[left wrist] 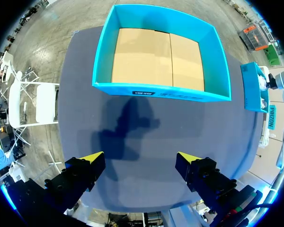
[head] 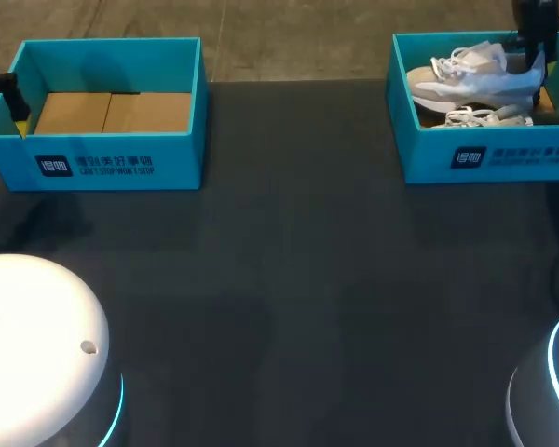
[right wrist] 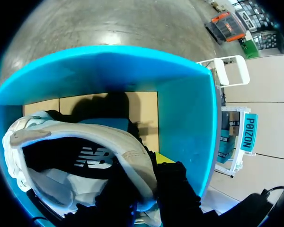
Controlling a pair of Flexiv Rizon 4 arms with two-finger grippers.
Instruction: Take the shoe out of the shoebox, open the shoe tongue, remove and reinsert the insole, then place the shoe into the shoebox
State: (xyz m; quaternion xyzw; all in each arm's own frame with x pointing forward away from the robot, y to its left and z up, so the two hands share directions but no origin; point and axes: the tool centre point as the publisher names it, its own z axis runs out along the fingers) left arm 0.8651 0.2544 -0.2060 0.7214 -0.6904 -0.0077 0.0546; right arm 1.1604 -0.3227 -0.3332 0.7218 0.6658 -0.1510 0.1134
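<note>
A white and pale-blue shoe (head: 470, 82) lies tilted in the blue shoebox (head: 484, 160) at the table's far right, over a second shoe (head: 480, 117). My right gripper (head: 538, 58) comes down at the shoe's heel. In the right wrist view the heel collar (right wrist: 128, 156) runs between the black fingers, and the right gripper (right wrist: 144, 182) is shut on it, with the box wall (right wrist: 187, 118) just ahead. My left gripper (left wrist: 139, 158) hangs open above the bare table, short of an empty blue box (left wrist: 161, 90). In the head view the left gripper (head: 14, 107) sits at that box's left end.
The empty blue box (head: 102, 154) with a cardboard floor stands at the table's far left. The dark table top (head: 289, 298) stretches between the two boxes and toward the near side. The two arm bases (head: 37, 354) sit at the near corners.
</note>
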